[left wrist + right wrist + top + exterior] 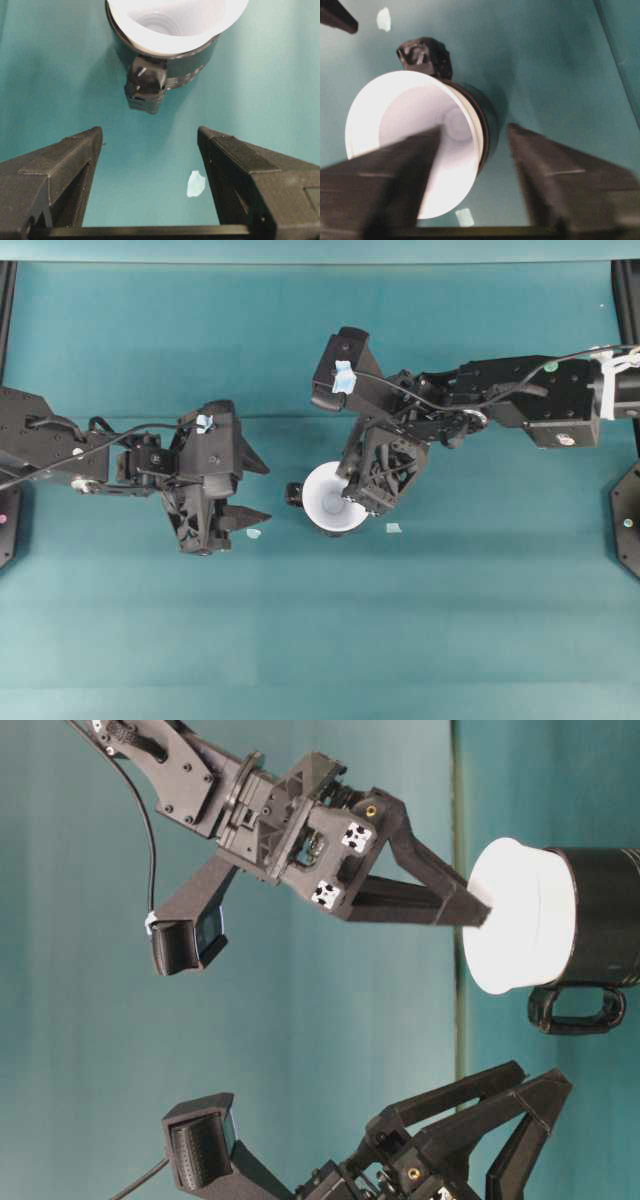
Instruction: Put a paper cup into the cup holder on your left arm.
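Paper cup (330,498) seated in the black cup holder (600,915) at mid-worktop (450,620). Right end effector (475,165) spread, one finger inside the rim; left end effector (150,165) spread, empty. The cup looks light and crushable: grip gently at the rim.

Robotics lab bench: a teal-covered table (120,640) with a matching teal backdrop, black frame posts (7,310) at its far corners, two camera-bearing robot arms mounted at opposite edges.
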`<control>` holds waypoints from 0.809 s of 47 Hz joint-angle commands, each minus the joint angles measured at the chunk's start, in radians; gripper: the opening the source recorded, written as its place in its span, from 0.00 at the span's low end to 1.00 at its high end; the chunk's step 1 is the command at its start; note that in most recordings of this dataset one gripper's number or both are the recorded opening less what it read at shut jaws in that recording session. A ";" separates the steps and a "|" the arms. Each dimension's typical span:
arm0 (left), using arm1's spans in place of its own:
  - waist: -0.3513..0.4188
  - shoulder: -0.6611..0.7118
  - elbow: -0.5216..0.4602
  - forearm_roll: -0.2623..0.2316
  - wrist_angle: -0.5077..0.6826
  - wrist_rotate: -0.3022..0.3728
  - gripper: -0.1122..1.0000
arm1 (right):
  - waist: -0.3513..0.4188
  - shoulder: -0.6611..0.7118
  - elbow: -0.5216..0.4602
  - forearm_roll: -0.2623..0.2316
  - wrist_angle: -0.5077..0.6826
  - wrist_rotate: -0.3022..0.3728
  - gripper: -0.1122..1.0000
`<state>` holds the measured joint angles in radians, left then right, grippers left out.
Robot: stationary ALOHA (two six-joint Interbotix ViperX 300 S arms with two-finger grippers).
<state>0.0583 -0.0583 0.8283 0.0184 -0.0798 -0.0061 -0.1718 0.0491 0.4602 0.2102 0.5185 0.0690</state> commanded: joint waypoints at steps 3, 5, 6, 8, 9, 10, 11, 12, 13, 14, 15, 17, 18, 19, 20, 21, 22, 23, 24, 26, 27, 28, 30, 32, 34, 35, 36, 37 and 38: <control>0.002 -0.012 -0.008 0.002 -0.005 -0.002 0.81 | 0.003 -0.008 -0.025 0.006 -0.006 0.006 0.80; 0.002 -0.012 -0.008 0.002 -0.005 -0.002 0.81 | 0.003 -0.008 -0.025 0.006 -0.006 0.006 0.83; 0.002 -0.012 -0.008 0.002 -0.003 -0.002 0.81 | 0.003 -0.006 -0.026 0.006 -0.006 0.006 0.84; 0.002 -0.012 -0.008 0.002 -0.003 -0.002 0.81 | 0.003 -0.008 -0.025 0.006 -0.006 0.005 0.84; 0.002 -0.012 -0.008 0.003 -0.005 -0.002 0.81 | 0.003 -0.008 -0.025 0.006 -0.006 0.005 0.83; 0.002 -0.012 -0.008 0.003 -0.005 -0.002 0.81 | 0.003 -0.006 -0.025 0.006 -0.008 0.005 0.83; 0.002 -0.012 -0.008 0.002 -0.003 -0.002 0.81 | 0.003 -0.006 -0.025 0.006 -0.008 0.005 0.83; 0.002 -0.012 -0.008 0.002 -0.005 -0.002 0.81 | 0.003 -0.008 -0.025 0.006 -0.008 0.005 0.83; 0.002 -0.012 -0.008 0.003 -0.003 -0.002 0.81 | 0.003 -0.006 -0.025 0.006 -0.008 0.005 0.83; 0.002 -0.012 -0.008 0.002 -0.005 -0.002 0.81 | 0.003 -0.008 -0.025 0.006 -0.009 0.005 0.83; 0.002 -0.012 -0.008 0.002 -0.005 -0.002 0.81 | 0.003 -0.008 -0.025 0.006 -0.009 0.005 0.83; 0.002 -0.012 -0.008 0.002 -0.005 -0.002 0.81 | 0.003 -0.008 -0.025 0.006 -0.011 0.005 0.83; 0.002 -0.012 -0.008 0.003 -0.003 -0.002 0.81 | 0.003 -0.008 -0.025 0.005 -0.011 0.005 0.83; 0.003 -0.012 -0.008 0.002 -0.005 -0.002 0.81 | 0.003 -0.008 -0.025 0.006 -0.012 0.005 0.83; 0.003 -0.012 -0.008 0.002 -0.005 -0.002 0.81 | 0.003 -0.008 -0.025 0.005 -0.011 0.005 0.83; 0.003 -0.012 -0.008 0.002 -0.005 0.000 0.81 | 0.003 -0.008 -0.025 0.006 -0.011 0.005 0.83; 0.003 -0.012 -0.006 0.002 -0.005 -0.002 0.81 | 0.003 -0.008 -0.026 0.006 -0.011 0.005 0.83; 0.003 -0.012 -0.006 0.002 -0.003 -0.002 0.81 | 0.002 -0.009 -0.025 0.006 -0.012 0.005 0.83; 0.005 -0.012 -0.006 0.002 -0.003 -0.002 0.81 | 0.002 -0.011 -0.025 0.006 -0.012 0.005 0.83; 0.005 -0.012 -0.006 0.002 -0.005 -0.002 0.81 | -0.002 -0.012 -0.025 0.005 -0.012 0.005 0.83; 0.005 -0.012 -0.006 0.003 -0.005 -0.002 0.81 | -0.002 -0.014 -0.026 0.006 -0.012 0.005 0.83; 0.006 -0.012 -0.006 0.003 -0.005 -0.002 0.81 | -0.003 -0.017 -0.025 0.006 -0.012 0.003 0.83; 0.006 -0.012 -0.006 0.003 -0.005 -0.002 0.81 | -0.005 -0.023 -0.025 0.005 -0.012 0.003 0.83; 0.006 -0.012 -0.005 0.002 -0.005 -0.002 0.81 | -0.005 -0.028 -0.025 0.003 -0.012 0.002 0.83; 0.006 -0.012 -0.005 0.003 -0.005 -0.002 0.81 | -0.006 -0.034 -0.025 0.002 -0.012 0.000 0.83; 0.006 -0.011 -0.005 0.002 -0.005 -0.002 0.81 | -0.006 -0.038 -0.025 0.002 -0.012 0.000 0.83; 0.006 -0.012 -0.003 0.002 -0.005 -0.002 0.81 | -0.006 -0.041 -0.023 0.002 -0.012 0.000 0.83; 0.006 -0.012 -0.003 0.003 -0.005 -0.002 0.81 | -0.006 -0.046 -0.023 0.002 -0.012 0.000 0.83; 0.006 -0.012 -0.003 0.002 -0.003 -0.002 0.81 | -0.006 -0.049 -0.020 0.002 -0.012 0.000 0.83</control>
<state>0.0629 -0.0583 0.8314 0.0184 -0.0782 -0.0061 -0.1779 0.0383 0.4556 0.2117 0.5123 0.0690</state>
